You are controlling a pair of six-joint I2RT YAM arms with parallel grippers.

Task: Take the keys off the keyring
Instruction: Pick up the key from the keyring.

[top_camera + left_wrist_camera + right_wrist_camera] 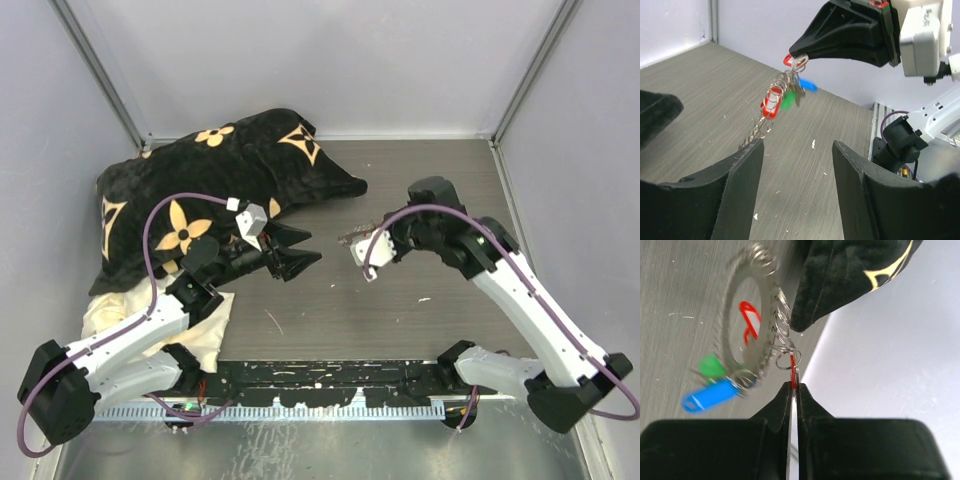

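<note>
My right gripper [793,386] is shut on a red-headed key [793,374] and holds it above the table. From that key hangs the keyring [747,315], a silvery coil loop. On it are a green key [712,366], a blue key [710,396] and another red key [750,322]. In the left wrist view the keyring [772,107] hangs slanting from the right gripper [799,56], its lower end next to my left finger [747,155]. My left gripper [797,145] is open and empty. From above, the keyring [352,238] lies between the left gripper [300,250] and the right gripper [372,243].
A black pillow with tan flower marks [220,170] lies at the back left, on a cream cloth [110,315]. It also shows in the right wrist view [850,275]. A black rail [330,385] runs along the table's near edge. Grey walls enclose the table.
</note>
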